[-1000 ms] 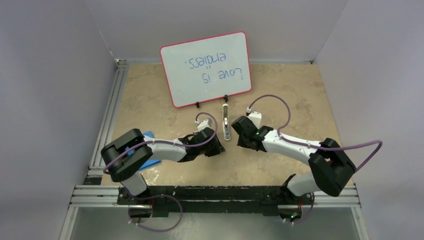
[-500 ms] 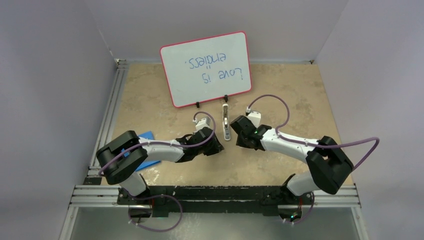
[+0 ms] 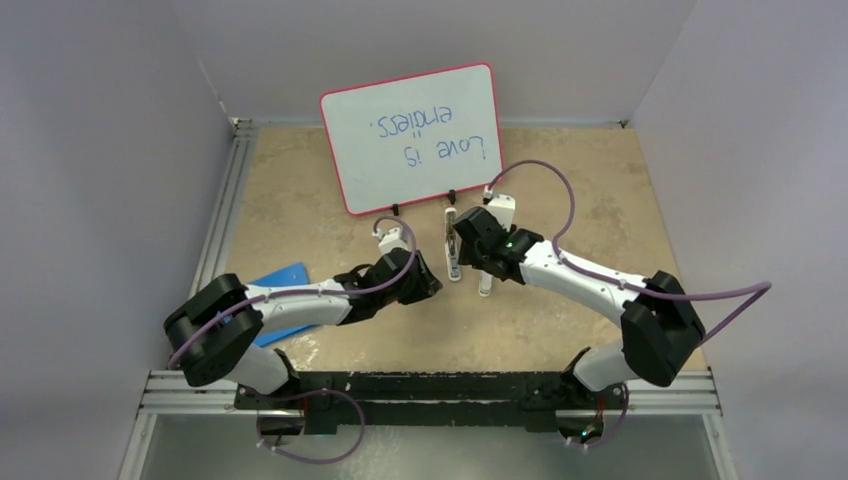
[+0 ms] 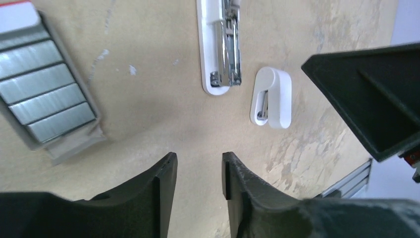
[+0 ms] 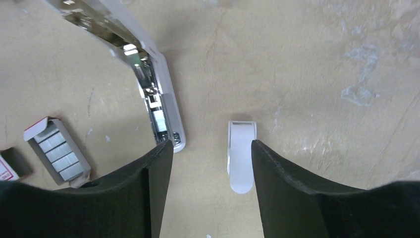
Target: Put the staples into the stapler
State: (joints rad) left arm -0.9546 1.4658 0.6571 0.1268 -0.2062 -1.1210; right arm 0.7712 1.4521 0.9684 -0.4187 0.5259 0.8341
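The stapler (image 4: 220,49) lies open on the table, slim and white with its metal channel (image 5: 148,94) showing; from above the stapler (image 3: 453,250) sits just before the whiteboard. A short white piece (image 5: 241,156) lies on the table right of it, below the gap of my right gripper (image 5: 213,146), which is open and holds nothing. The staples (image 4: 47,101) sit as silvery strips in a grey tray, left of the stapler, and the staples (image 5: 58,148) also show in the right wrist view. My left gripper (image 4: 198,161) is open and empty above bare table. From above, the left gripper (image 3: 428,283) and right gripper (image 3: 472,262) flank the stapler's near end.
A red-framed whiteboard (image 3: 410,135) stands at the back behind the stapler. A blue flat object (image 3: 285,290) lies under the left arm. A red box part (image 5: 7,168) sits beside the tray. Metal rails (image 3: 215,230) border the table's left side.
Both grippers have opened wider. The right arm has moved toward the far side, and the short white piece now lies on the table beside the stapler. The left arm rose a little.
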